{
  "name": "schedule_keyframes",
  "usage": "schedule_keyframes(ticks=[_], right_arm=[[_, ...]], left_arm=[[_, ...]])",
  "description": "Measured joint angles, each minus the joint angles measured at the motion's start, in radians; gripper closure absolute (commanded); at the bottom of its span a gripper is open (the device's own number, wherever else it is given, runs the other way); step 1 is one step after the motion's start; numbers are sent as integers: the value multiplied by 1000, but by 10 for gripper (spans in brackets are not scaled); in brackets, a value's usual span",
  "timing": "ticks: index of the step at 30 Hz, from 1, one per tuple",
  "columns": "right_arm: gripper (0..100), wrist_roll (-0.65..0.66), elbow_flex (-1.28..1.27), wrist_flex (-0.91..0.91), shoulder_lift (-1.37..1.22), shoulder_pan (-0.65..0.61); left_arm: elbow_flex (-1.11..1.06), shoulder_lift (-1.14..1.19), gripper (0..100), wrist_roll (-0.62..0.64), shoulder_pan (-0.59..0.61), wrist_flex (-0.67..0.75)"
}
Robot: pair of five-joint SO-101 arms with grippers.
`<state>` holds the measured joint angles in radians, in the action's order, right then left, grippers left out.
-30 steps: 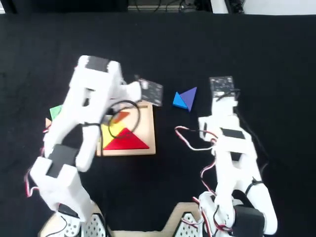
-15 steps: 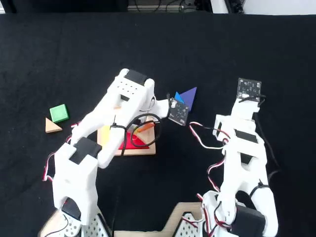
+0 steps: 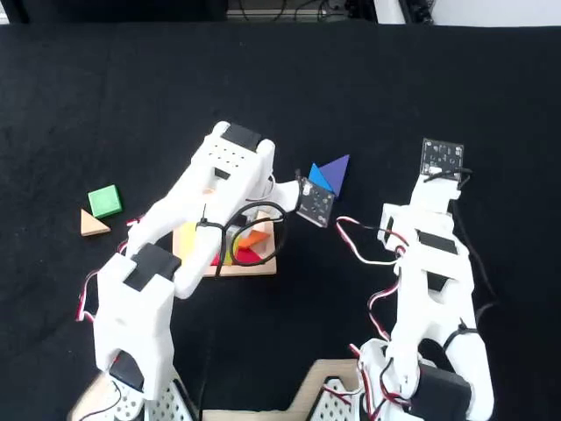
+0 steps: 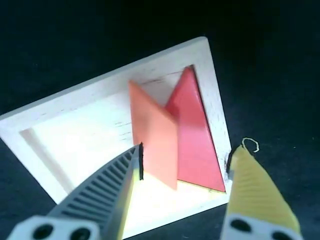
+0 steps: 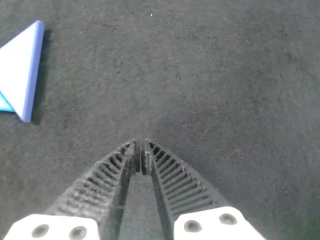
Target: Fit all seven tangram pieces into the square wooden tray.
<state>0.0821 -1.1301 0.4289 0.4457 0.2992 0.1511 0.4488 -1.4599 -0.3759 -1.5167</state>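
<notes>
Our left end effector [image 4: 185, 155] hangs spread over the tray [image 4: 100, 89]. We judge the orange piece [image 4: 152, 142] overlaps the red triangle [image 4: 197, 135] inside, so it may not seat flat. The right end effector [image 5: 140, 152] is pressed together.

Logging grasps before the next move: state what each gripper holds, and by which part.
Nothing is held. The left gripper is open over the orange parallelogram lying in the wooden tray; the right gripper is shut on nothing.

Robotics lab bench, black cloth-covered table [image 3: 456, 79], white desktop arms [image 3: 202, 189] with exposed servo wires [image 3: 358, 253], cables [image 3: 289, 10] along far edge.
</notes>
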Motion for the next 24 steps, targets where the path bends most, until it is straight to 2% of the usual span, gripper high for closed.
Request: schedule_keyframes(ticks=[11, 18, 24], right_arm=[[966, 0, 0, 0, 0, -2], [966, 0, 0, 0, 0, -15], [965, 0, 0, 0, 0, -23]], left_arm=[[0, 0, 719, 11, 71, -8], [-83, 0, 719, 41, 75, 167], [-98, 0, 719, 41, 80, 203]])
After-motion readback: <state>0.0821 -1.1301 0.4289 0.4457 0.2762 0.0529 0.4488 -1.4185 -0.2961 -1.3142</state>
